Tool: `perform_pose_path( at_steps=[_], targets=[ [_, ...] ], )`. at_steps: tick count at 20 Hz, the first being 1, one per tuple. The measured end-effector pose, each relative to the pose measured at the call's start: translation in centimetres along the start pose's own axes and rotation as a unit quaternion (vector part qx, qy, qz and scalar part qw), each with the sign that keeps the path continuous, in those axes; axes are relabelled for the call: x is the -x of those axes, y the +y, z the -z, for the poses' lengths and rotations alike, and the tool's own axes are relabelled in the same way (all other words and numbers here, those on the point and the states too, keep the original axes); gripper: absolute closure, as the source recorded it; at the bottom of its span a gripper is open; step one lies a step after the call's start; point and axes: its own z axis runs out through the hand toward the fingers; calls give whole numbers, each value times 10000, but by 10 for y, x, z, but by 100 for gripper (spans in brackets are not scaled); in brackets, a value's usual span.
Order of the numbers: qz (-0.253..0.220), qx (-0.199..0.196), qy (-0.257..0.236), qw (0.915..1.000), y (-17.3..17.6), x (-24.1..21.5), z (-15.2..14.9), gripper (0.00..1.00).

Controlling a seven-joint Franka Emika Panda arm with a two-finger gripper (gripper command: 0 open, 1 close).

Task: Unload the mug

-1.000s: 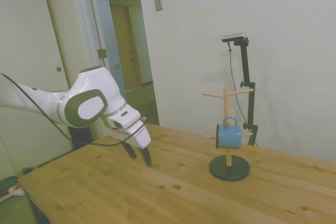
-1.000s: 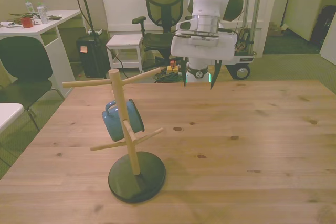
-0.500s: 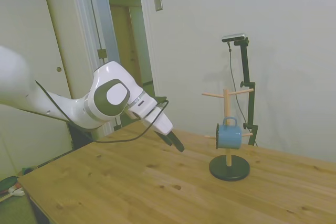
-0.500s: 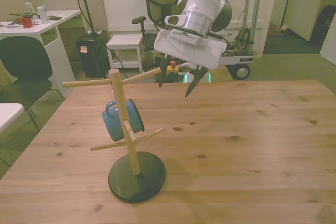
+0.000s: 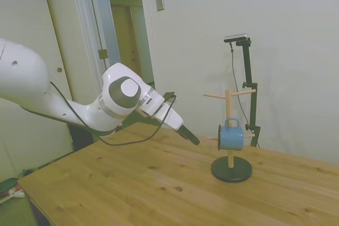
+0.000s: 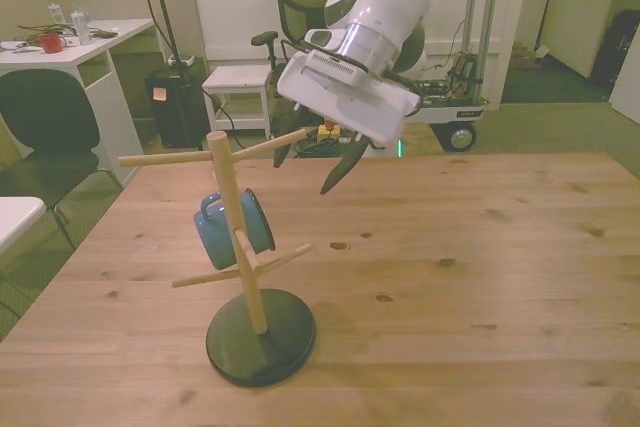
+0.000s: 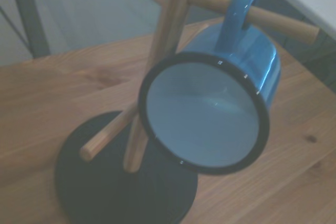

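Plainly at the approach step: nothing gripped, nothing unloaded yet. Nearest the wrist camera, the mug (image 7: 210,103) with its dark-rimmed mouth turned toward the lens, loop handle hooked over 1 wooden peg. Just behind it, the rack's upright post and round black base (image 7: 115,182) on the counter (image 7: 47,103).

Farther off in the front view, the pincer (image 6: 312,169) tilted toward the mug tree (image 6: 232,227), fingers spread and empty — well apart from the mug (image 6: 232,227) hanging on the side toward the front view's left. Next move, as a guess: close in on the body or rim, clamp, then lift and slide the handle off along the peg.

Side and front views give the gap between pincer (image 5: 192,137) and mug (image 5: 231,137); wrist view alone, the pale inside — empty.
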Motion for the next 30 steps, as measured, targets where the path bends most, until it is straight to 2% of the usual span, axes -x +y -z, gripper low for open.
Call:
perform_pose_path(
  at_steps=[9,18,30],
  targets=[
    [-450,-33,390,9982,-17,-11,-45,0],
    [-699,27,543,9961,-14,-27,-59,0],
    [-805,152,679,9943,-14,-39,-86,0]
  ],
)
